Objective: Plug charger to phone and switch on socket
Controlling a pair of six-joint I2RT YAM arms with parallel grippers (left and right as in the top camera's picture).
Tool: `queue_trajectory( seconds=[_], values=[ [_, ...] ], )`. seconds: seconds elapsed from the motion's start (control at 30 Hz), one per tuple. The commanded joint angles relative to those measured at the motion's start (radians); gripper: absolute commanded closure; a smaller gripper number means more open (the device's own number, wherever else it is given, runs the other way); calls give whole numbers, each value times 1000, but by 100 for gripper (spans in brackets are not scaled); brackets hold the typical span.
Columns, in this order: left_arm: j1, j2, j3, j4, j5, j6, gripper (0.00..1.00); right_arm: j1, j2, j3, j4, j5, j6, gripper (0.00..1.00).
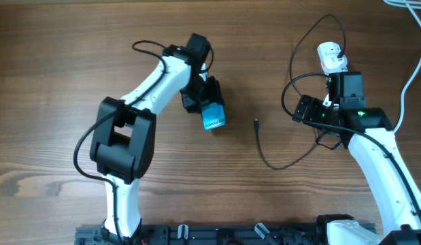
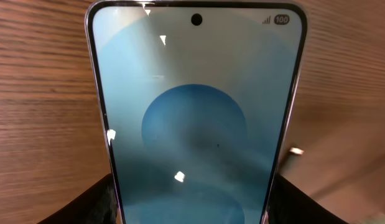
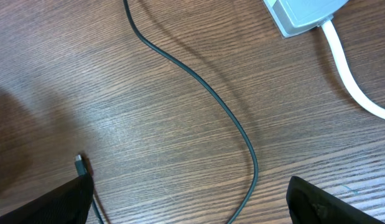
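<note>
The phone point(image 1: 213, 117), its screen bright cyan, is held just above the wood by my left gripper point(image 1: 208, 101). In the left wrist view the phone point(image 2: 195, 106) fills the frame and my left gripper point(image 2: 192, 208) is shut on its two long edges. The charger, a thin black cable point(image 1: 275, 165), ends in a small plug tip point(image 1: 256, 124) lying right of the phone. My right gripper point(image 1: 305, 109) hovers open above the cable point(image 3: 232, 121), with the plug tip point(image 3: 80, 165) by its left finger point(image 3: 64, 202). The white socket point(image 1: 330, 57) lies behind the right arm, partly hidden.
A thick white cord point(image 3: 349, 71) runs from the socket's end point(image 3: 298, 14) toward the right. The same white cord point(image 1: 409, 75) curves along the table's right edge. Both arm bases stand at the front edge of the bare wooden table point(image 1: 47, 68).
</note>
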Motion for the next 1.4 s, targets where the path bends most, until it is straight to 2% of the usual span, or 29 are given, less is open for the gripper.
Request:
queue_trajectory(
  seconds=[0.0,0.3,0.4,0.53,0.63,0.7,0.73,0.83,0.97,1.03,1.1,1.17,1.23,1.3,1.37],
  values=[
    [72,-36,24,0,343,5,39,-4,4,11,2,17,10,0],
    [222,-36,24,44,811,5,39,-4,4,11,2,17,11,0],
    [257,-36,24,79,1012,4,39,-4,4,11,2,17,11,0],
    [283,-36,24,86,1130,0,39,-4,4,11,19,16,13,0],
    [288,-36,24,95,1205,-35,40,-4,4,11,80,-40,104,0],
    [292,-36,24,118,1206,-74,40,-4,4,11,107,-143,206,0],
    [293,-36,24,126,1206,-91,40,-4,2,11,126,-258,199,0],
    [297,-36,24,143,1206,-134,39,23,2,11,239,-678,-3,0],
    [298,-36,24,220,1206,-253,40,93,0,11,276,-763,27,0],
    [299,-36,24,269,1206,-313,40,96,0,11,277,-758,156,0],
    [299,-36,24,323,1203,-356,41,95,0,13,291,-743,150,0],
    [299,-36,24,347,1167,-406,41,96,-4,37,235,-701,137,0],
    [299,-36,24,349,1122,-468,42,107,-6,91,102,-525,149,1],
    [299,-36,24,349,1070,-534,42,147,-6,185,-82,-220,149,1],
    [299,-36,24,348,1064,-582,42,185,-6,251,-180,-71,166,1]
  ],
)
